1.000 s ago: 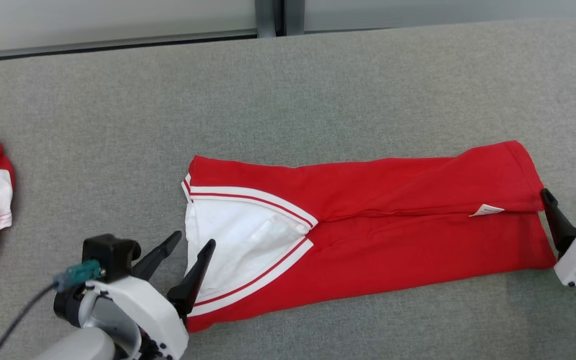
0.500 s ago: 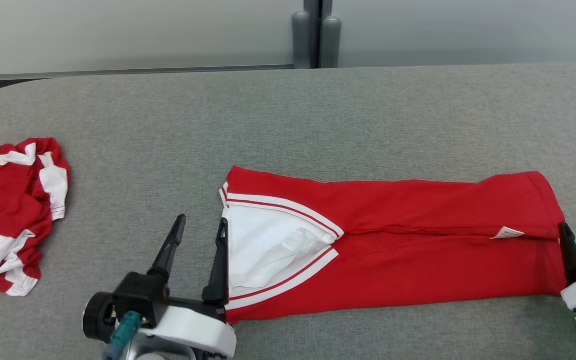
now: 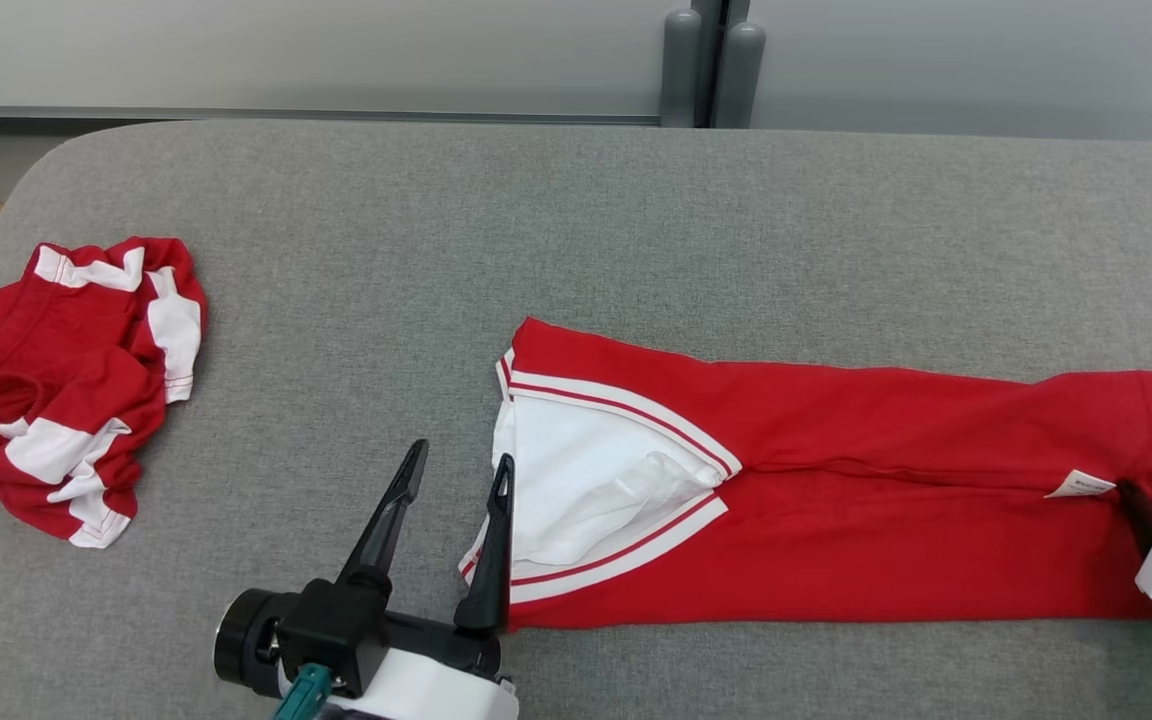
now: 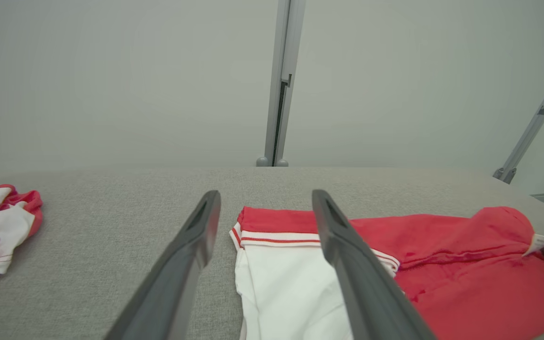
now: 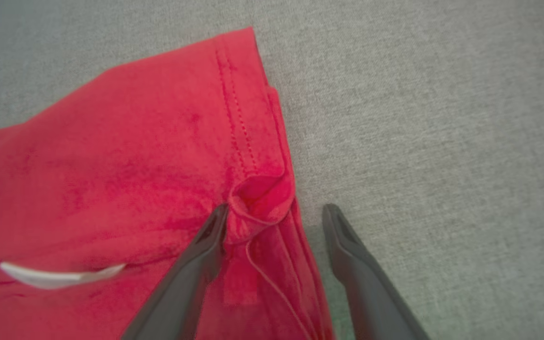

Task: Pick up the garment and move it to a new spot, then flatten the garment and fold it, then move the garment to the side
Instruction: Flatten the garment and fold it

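You are seeing little of the right gripper [image 5: 276,208] from the head: its white housing is running off the picture where the grey fabric-covered table [image 3: 576,220] reaches its right end, and only one of its fingertips is showing there, over the red cloth. Its own wrist camera is giving a soft, blurred picture, yet the two dark fingers are clearly standing spread, one over red cloth and one over bare table, with a bunched fold of hem between them. Whether either finger is pressing on the cloth, you cannot tell. The left gripper [image 3: 461,458] is rising from the table's near edge, its body cut off below; its fingers are also standing apart, holding nothing, the inner one just beside the white cloth.

The long red garment with white, red-striped trim [image 3: 836,500] is lying flat along the near half of the table, stretching from the middle to the right end. It is folded lengthwise into a narrow band, with a white inner panel showing at its middle-of-table end and a small white label [image 3: 1079,485] poking out of the seam near the right end.

A crumpled red-and-white garment [image 3: 66,380] is sitting at the table's left end.
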{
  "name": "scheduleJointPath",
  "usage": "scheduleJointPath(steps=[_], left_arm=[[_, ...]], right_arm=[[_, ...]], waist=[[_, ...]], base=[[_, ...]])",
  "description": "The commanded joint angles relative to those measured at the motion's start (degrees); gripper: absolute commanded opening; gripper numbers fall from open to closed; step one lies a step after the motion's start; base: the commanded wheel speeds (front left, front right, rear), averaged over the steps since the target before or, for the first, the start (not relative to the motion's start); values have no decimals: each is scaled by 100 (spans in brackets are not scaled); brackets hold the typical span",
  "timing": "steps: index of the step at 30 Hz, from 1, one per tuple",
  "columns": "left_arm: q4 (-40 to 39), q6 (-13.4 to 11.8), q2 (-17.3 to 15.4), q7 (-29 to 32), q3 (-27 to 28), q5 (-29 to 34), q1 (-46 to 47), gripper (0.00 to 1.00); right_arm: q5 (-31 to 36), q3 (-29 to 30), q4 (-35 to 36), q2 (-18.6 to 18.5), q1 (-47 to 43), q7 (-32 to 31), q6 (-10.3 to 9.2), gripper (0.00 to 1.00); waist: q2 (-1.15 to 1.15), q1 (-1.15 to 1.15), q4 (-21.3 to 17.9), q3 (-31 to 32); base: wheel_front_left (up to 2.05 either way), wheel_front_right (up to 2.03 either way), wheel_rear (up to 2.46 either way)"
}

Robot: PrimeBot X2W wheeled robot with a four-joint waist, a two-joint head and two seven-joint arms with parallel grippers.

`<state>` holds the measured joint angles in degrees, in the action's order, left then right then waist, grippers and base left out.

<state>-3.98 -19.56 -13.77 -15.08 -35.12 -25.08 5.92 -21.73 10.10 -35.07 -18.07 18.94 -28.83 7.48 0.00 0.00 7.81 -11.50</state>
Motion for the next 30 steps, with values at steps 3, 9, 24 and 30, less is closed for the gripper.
scheduleJointPath(steps=[3, 9, 24, 30], left_arm=[[3, 160, 77, -8, 235, 171, -80, 100], [-9, 324, 148, -8, 423, 359, -135, 100], [142, 627, 231, -8, 570, 599, -276, 100], [186, 660, 286, -8, 578, 617, -342, 100]], right_arm=[[-99, -248, -65, 261, -234, -155, 4, 0], [-181, -302, 96, 99, -283, 138, -4, 0], [161, -1, 685, -1020, 131, 458, -4, 0], [-83, -446, 2079, -807, -108, -145, -3, 0]], waist=[[0, 0, -74, -6], [0, 0, -227, 3], [0, 0, -674, 144], [0, 0, -786, 383]], base=[[0, 0, 0], [0, 0, 0], [0, 0, 0], [0, 0, 0]])
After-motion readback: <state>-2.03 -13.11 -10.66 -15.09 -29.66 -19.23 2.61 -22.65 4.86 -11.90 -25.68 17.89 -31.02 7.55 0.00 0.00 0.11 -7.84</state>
